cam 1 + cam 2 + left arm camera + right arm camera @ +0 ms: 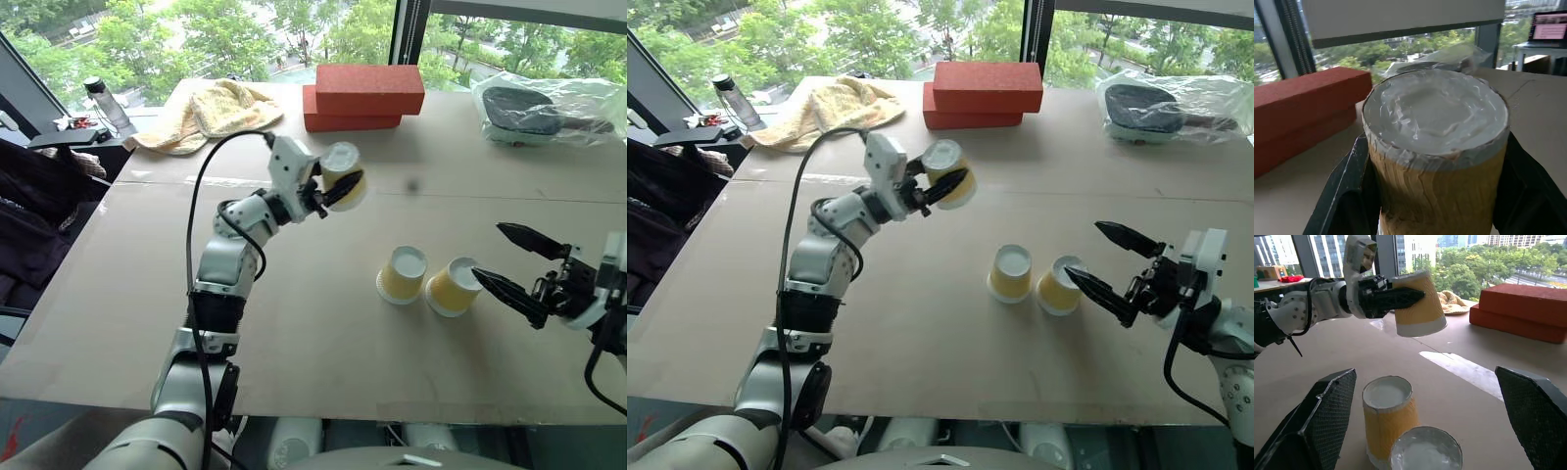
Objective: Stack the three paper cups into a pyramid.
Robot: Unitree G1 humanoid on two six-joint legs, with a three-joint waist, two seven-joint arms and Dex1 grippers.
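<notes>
Paper cups: you have three on the job. Two stand upside down on the tabletop [323, 323], bases up, side by side: the left base cup [403, 274] and the right base cup [454, 287]. They look touching or very nearly so; you cannot tell which.
Pyramid: bottom row looks laid; top tier not yet placed. Judged roughly two thirds done.
Held cup: the third cup [343, 176] is up in the air, tilted, white base facing the head camera, well apart from the base pair and behind and to the left of it.
Left end effector: your left end effector [336, 190] is clamped across the held cup's ribbed side, one black finger on each flank, as the left wrist view confirms.
Right end effector: your right end effector [516, 266] has its fingers spread wide and carries nothing. Its lower fingertip sits just beside the right base cup.
What is left: bring the held cup over the seam between the two bases, level it base up, set it down, let go.
In the way: nothing lies between the held cup and the pair. The right fingertip near the right base cup is the hazard; a nudge could split the row.
Surroundings, largest first: red bricks [364, 96] stacked at the far edge; yellow towel [211, 111] far left; plastic bag [549, 110] far right; water bottle [106, 102] by the window. All well apart from the cups.
</notes>
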